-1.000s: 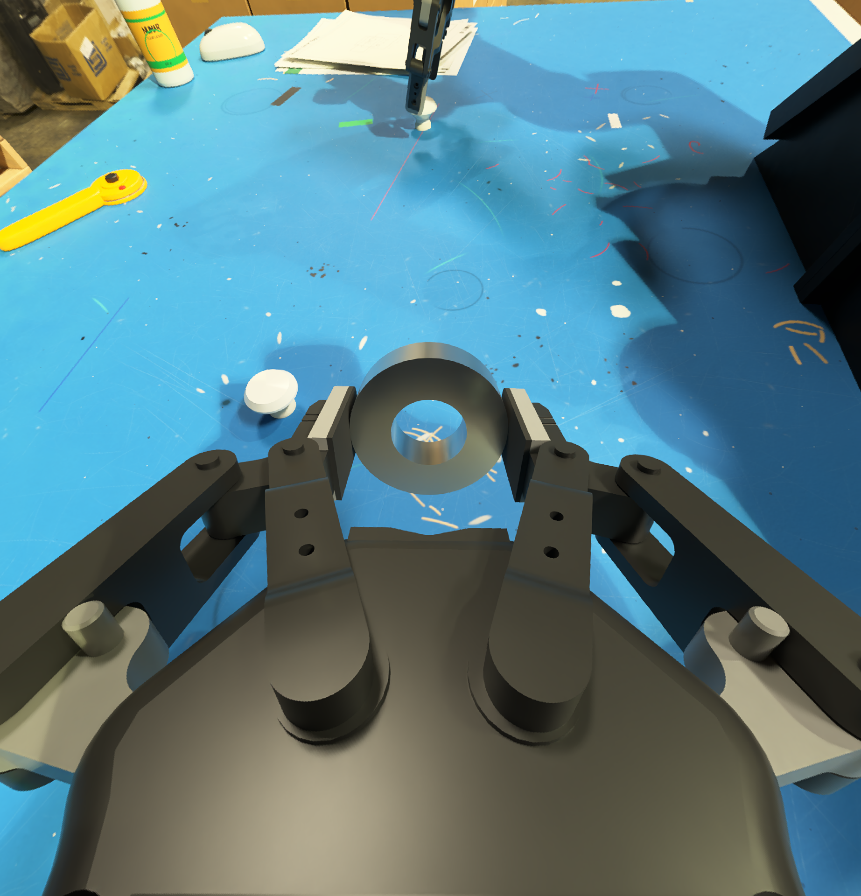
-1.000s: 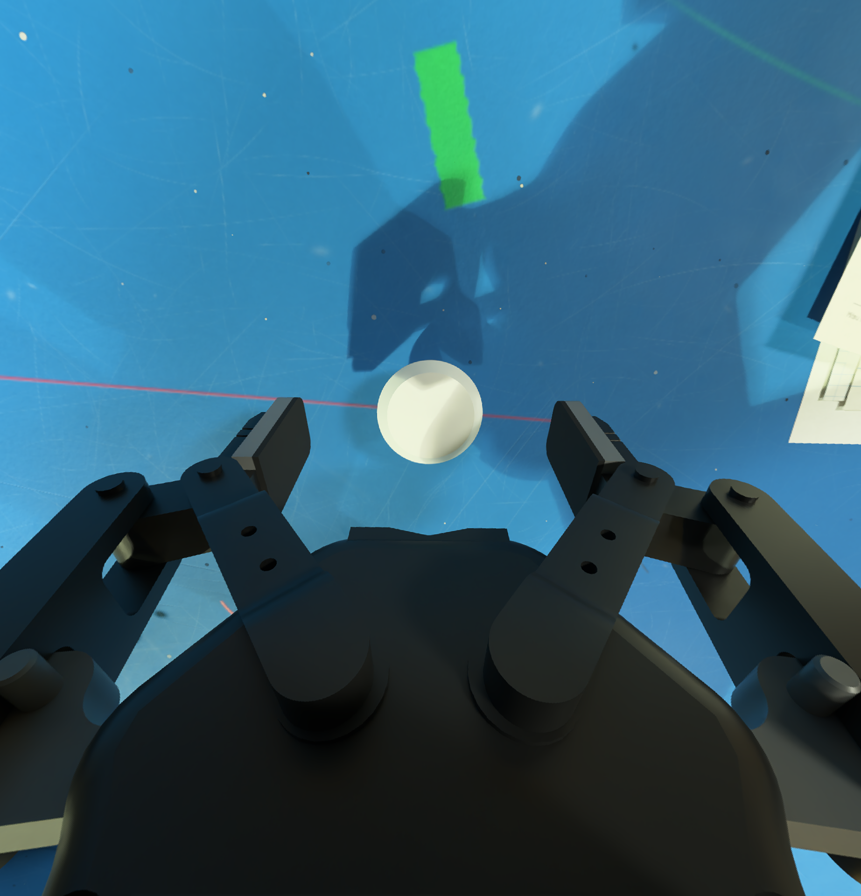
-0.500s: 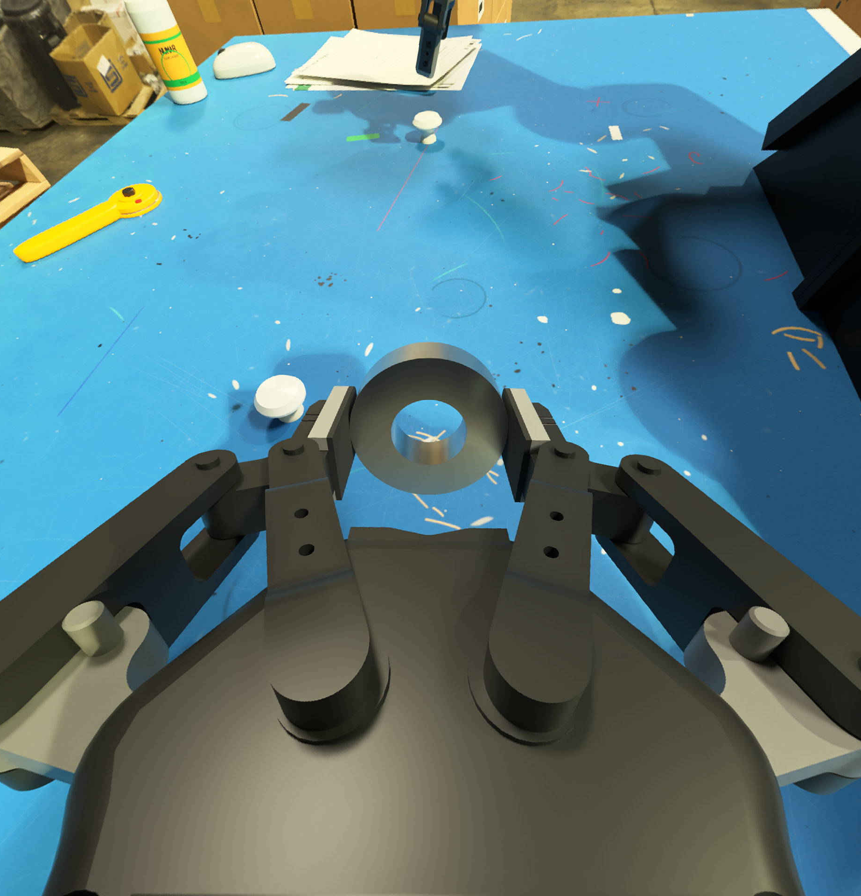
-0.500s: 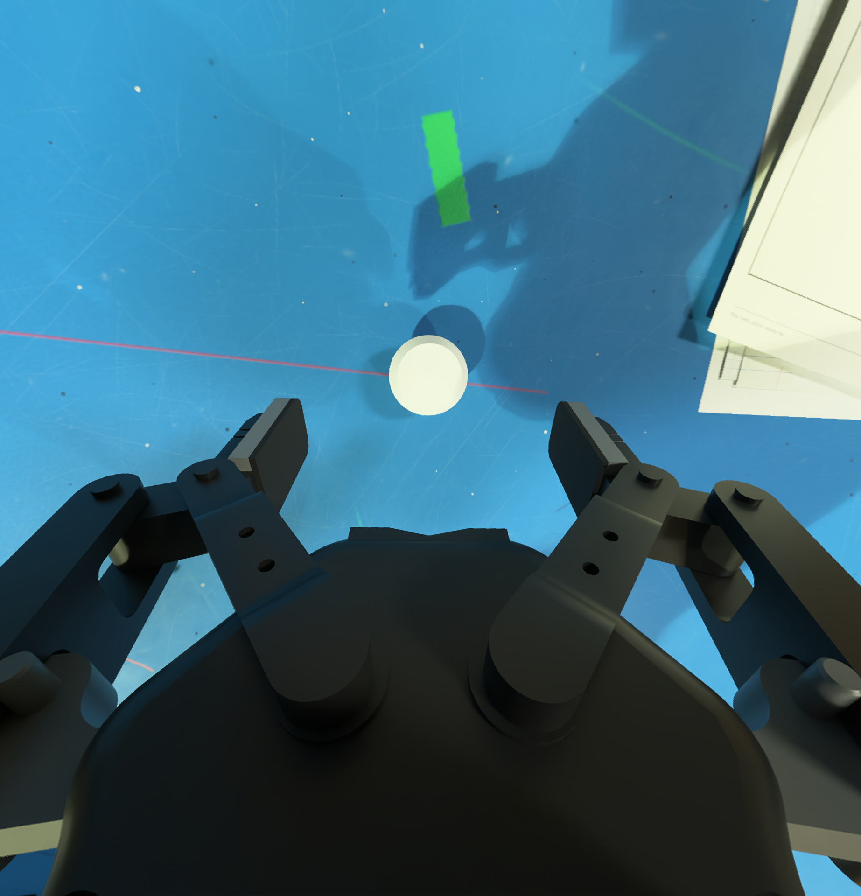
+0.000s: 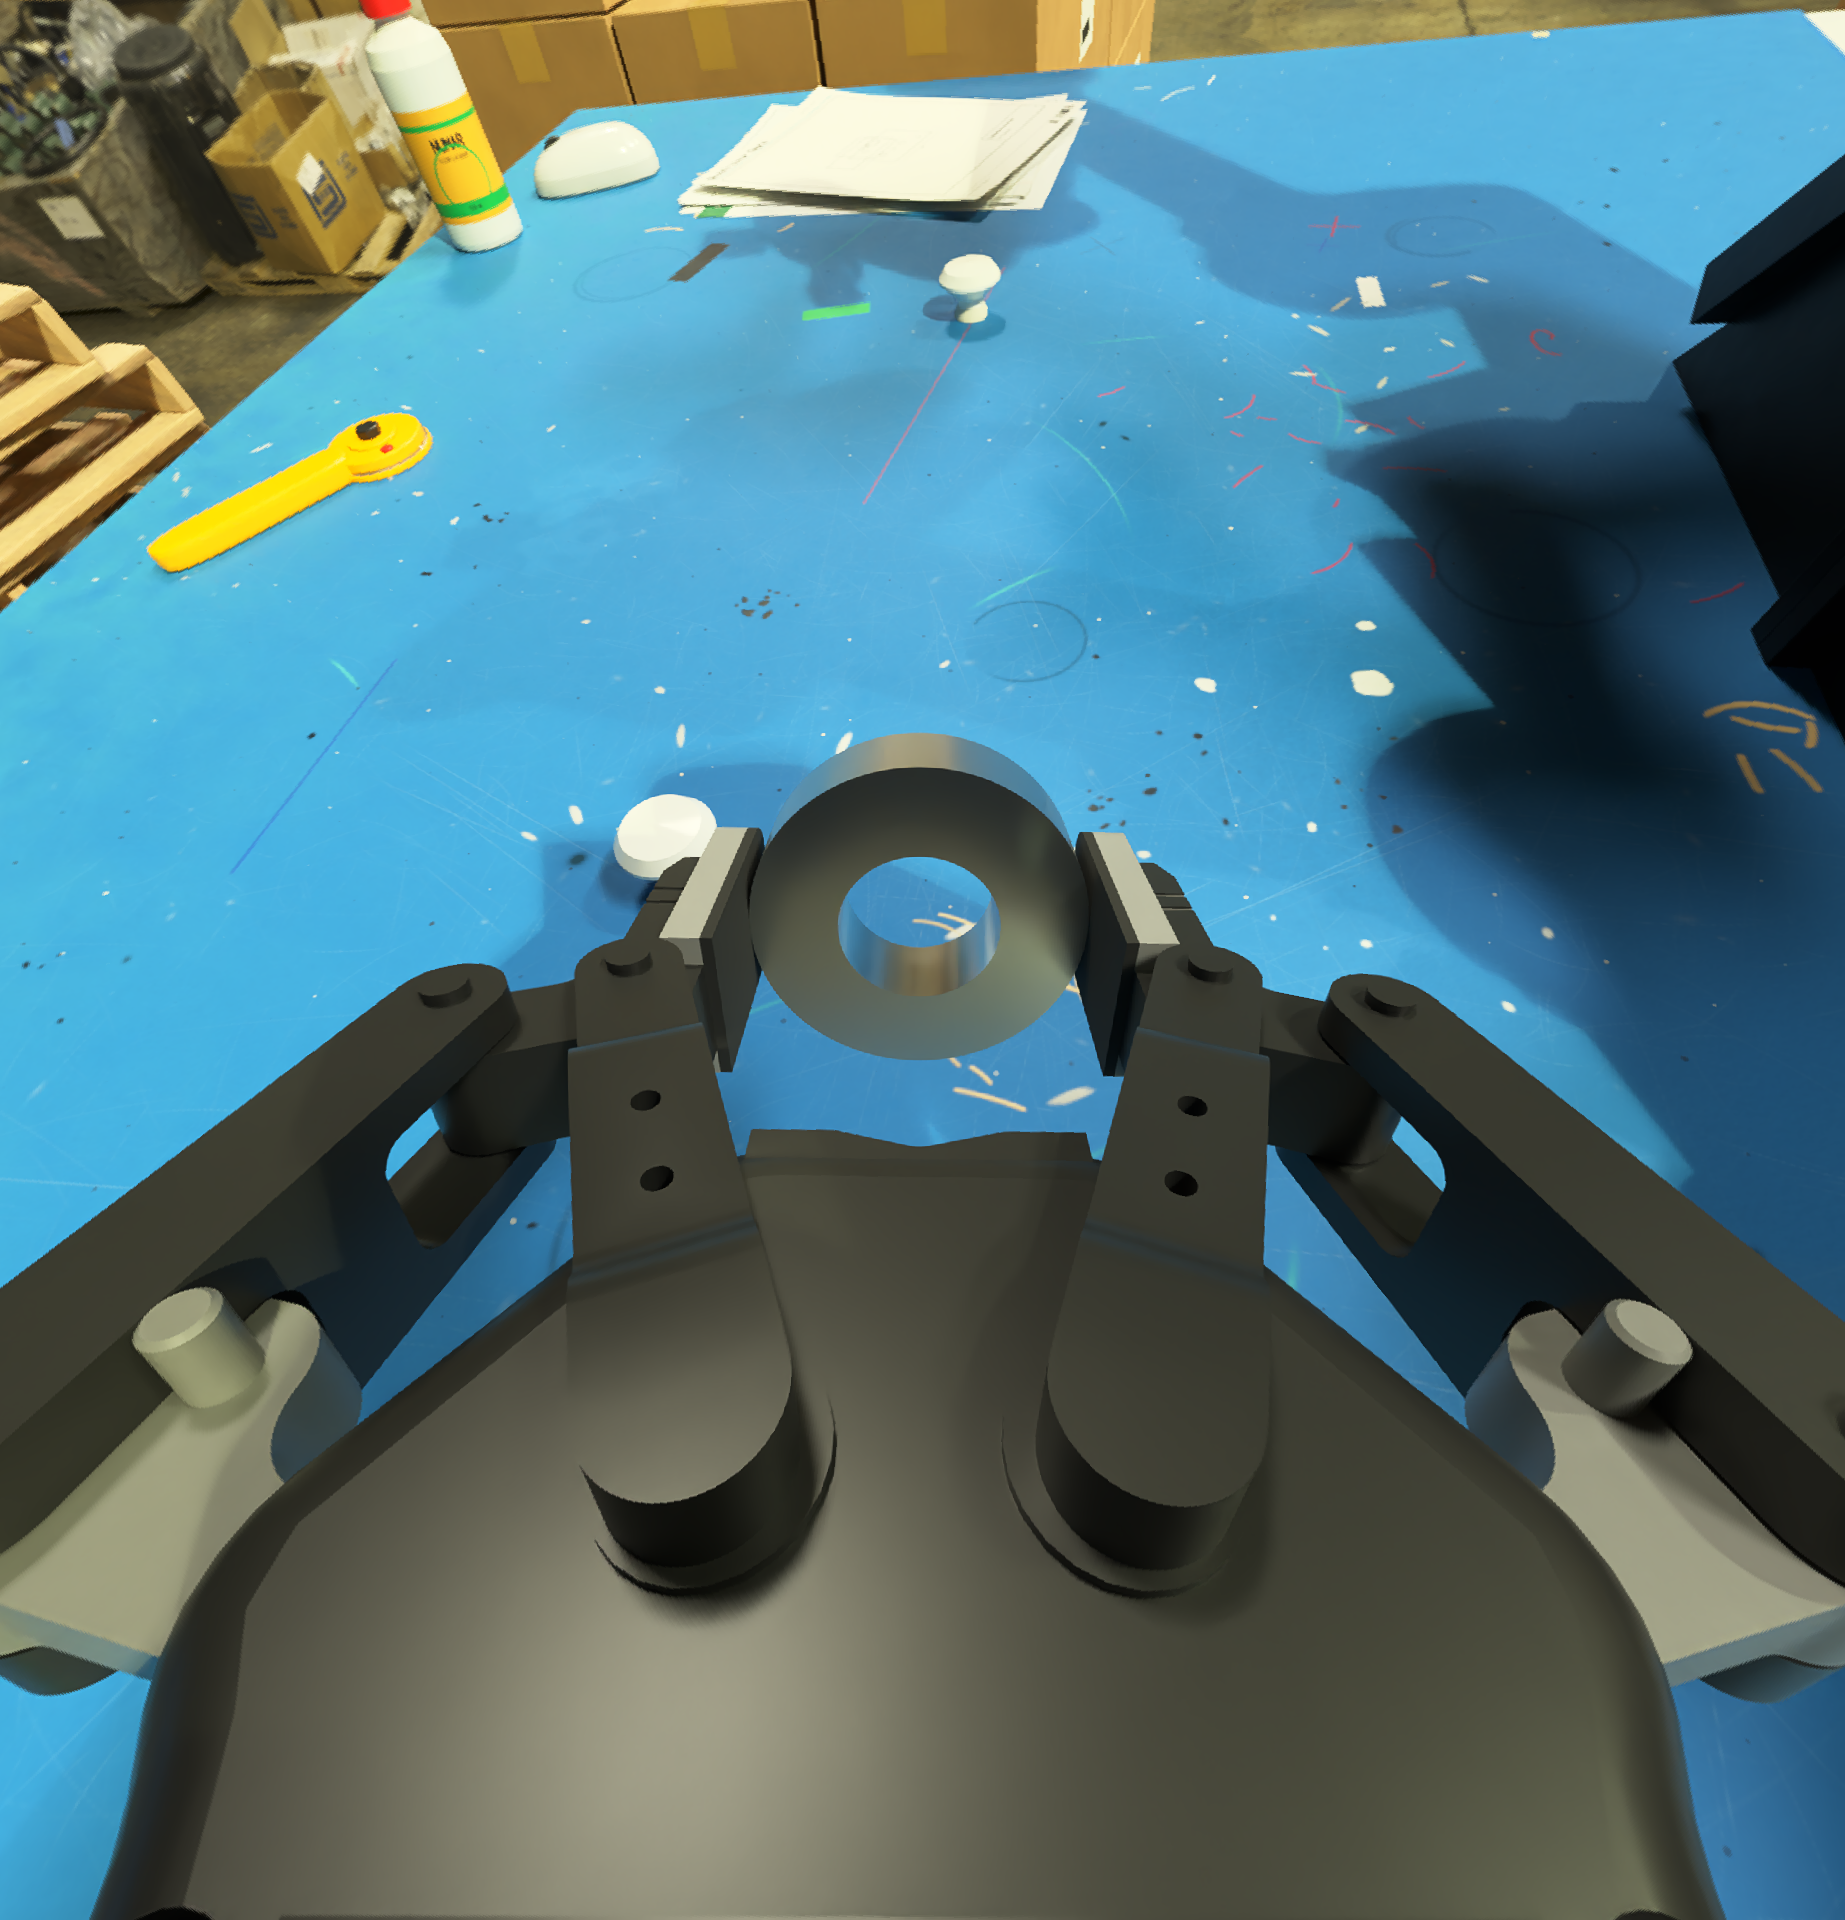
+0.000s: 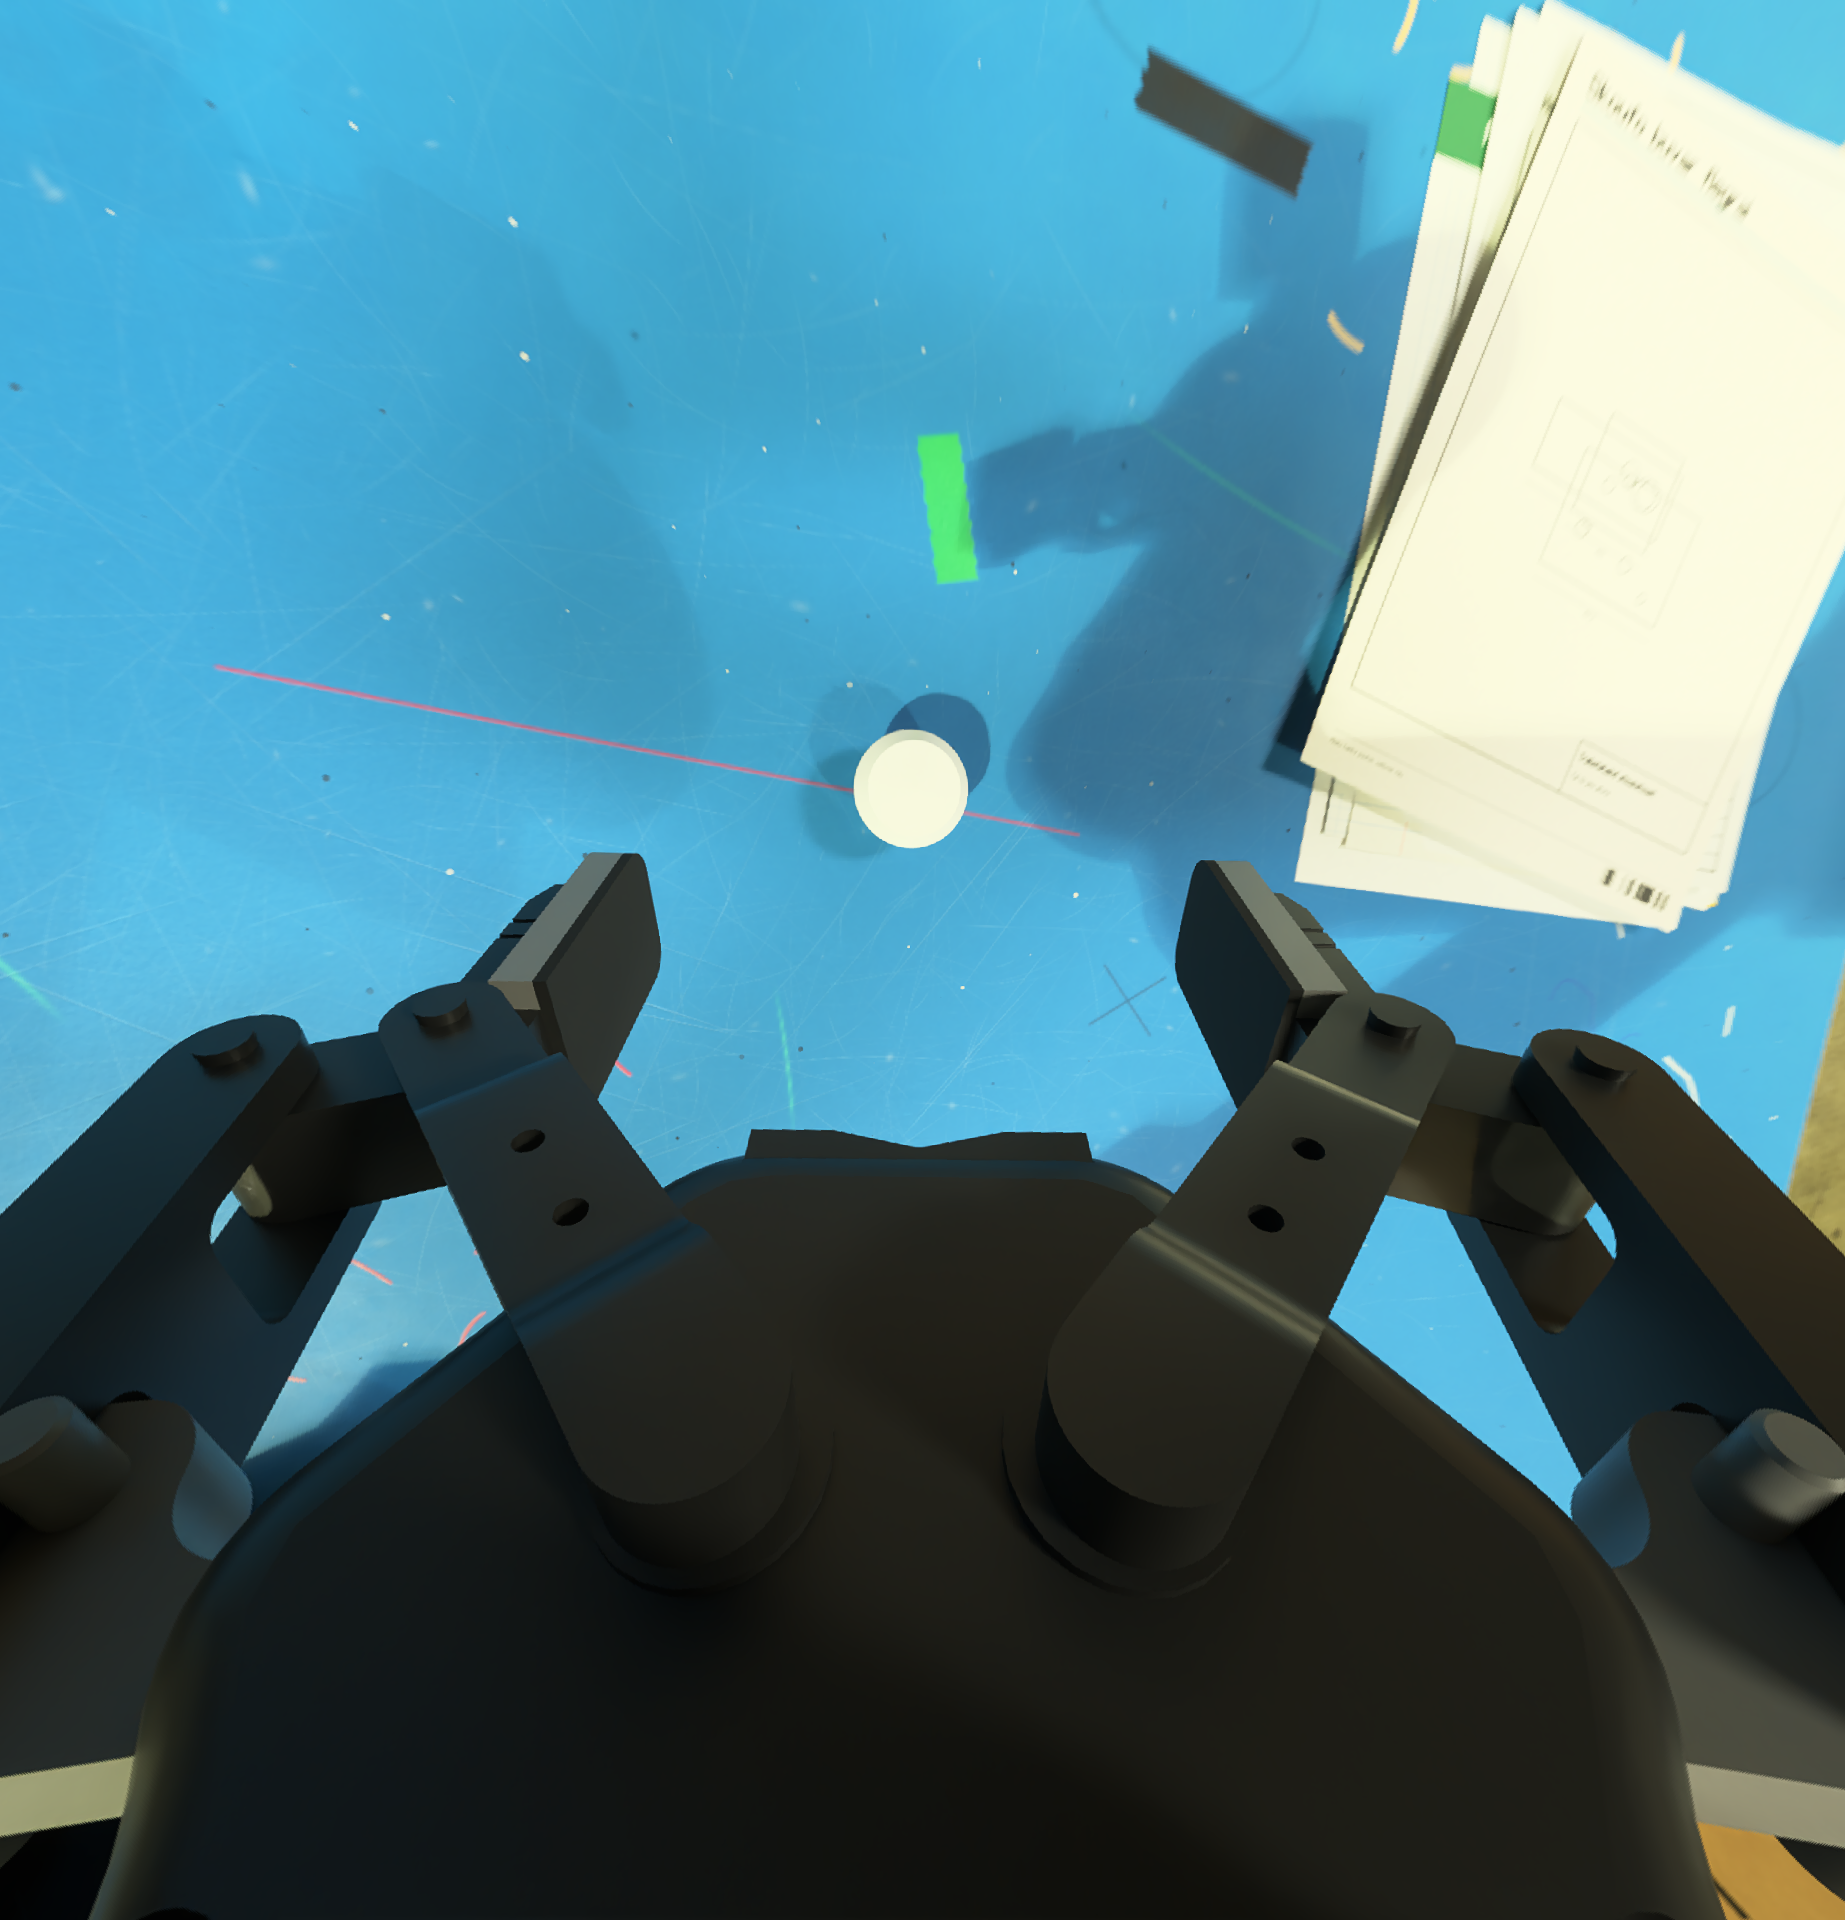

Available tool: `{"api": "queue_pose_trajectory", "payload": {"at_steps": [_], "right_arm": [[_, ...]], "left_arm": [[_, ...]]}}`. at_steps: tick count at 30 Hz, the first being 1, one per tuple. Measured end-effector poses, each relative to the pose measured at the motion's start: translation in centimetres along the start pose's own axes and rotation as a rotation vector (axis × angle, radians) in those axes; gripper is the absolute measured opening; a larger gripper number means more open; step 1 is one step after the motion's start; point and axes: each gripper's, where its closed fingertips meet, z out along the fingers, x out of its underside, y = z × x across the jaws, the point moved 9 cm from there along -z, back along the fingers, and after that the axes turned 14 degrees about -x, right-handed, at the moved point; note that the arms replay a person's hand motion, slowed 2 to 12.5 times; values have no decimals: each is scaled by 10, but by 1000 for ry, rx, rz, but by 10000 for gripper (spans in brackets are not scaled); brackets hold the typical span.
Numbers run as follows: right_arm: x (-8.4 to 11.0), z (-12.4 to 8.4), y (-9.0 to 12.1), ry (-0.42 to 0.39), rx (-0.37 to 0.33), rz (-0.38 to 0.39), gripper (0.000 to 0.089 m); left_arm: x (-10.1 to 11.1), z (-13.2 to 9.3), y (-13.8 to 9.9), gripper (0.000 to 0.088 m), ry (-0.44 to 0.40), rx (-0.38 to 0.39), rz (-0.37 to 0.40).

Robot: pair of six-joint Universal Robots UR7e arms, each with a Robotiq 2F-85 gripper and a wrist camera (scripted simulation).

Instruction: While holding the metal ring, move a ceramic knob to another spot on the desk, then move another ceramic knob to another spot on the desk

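Observation:
My left gripper [image 5: 918,914] is shut on a grey metal ring [image 5: 824,935] and holds it above the blue desk [image 5: 482,675]. A white ceramic knob [image 5: 660,831] lies on the desk just left of the left finger, partly hidden by it. A second white ceramic knob [image 5: 970,283] stands upright at the far end of the desk. In the right wrist view that knob [image 6: 910,790] is seen from straight above. My right gripper [image 6: 916,935] is open and empty, well above it.
A stack of papers [image 5: 887,145] [image 6: 1624,499] lies at the far end. A yellow cutter [image 5: 284,494], a white and yellow bottle [image 5: 442,135] and a white mouse [image 5: 594,158] are at the left. A dark block [image 5: 1801,416] stands at the right edge. Cardboard boxes [image 5: 294,177] and pallets stand beyond the desk.
My right gripper has risen straight up from the far knob, staying open, and has left the left wrist view. The knob stays on the desk. My left gripper still holds the ring.

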Motion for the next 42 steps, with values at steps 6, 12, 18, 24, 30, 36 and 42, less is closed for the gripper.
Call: {"api": "queue_pose_trajectory", "payload": {"at_steps": [6, 12, 18, 24, 30, 36, 42], "right_arm": [[-11, -30, 22, -50, 24, -99, 854], [-25, -50, 51, -102, 16, -232, 854], [-39, -57, 88, -142, -31, -393, 854], [-53, -53, 129, -174, -99, -555, 854], [-63, -36, 172, -173, -185, -703, 854], [-70, -11, 213, -130, -265, -839, 854], [-77, 19, 250, -71, -303, -957, 848]], "left_arm": [[-1, -7, 6, 519, -14, -25, -11], [-1, -15, 12, 519, -29, -48, -27], [-2, -22, 17, 519, -43, -69, -43], [-2, -28, 20, 519, -54, -88, -54], [-3, -34, 22, 519, -65, -105, -60], [-4, -39, 23, 519, -74, -116, -58], [-5, -44, 23, 519, -80, -130, -50]]}}
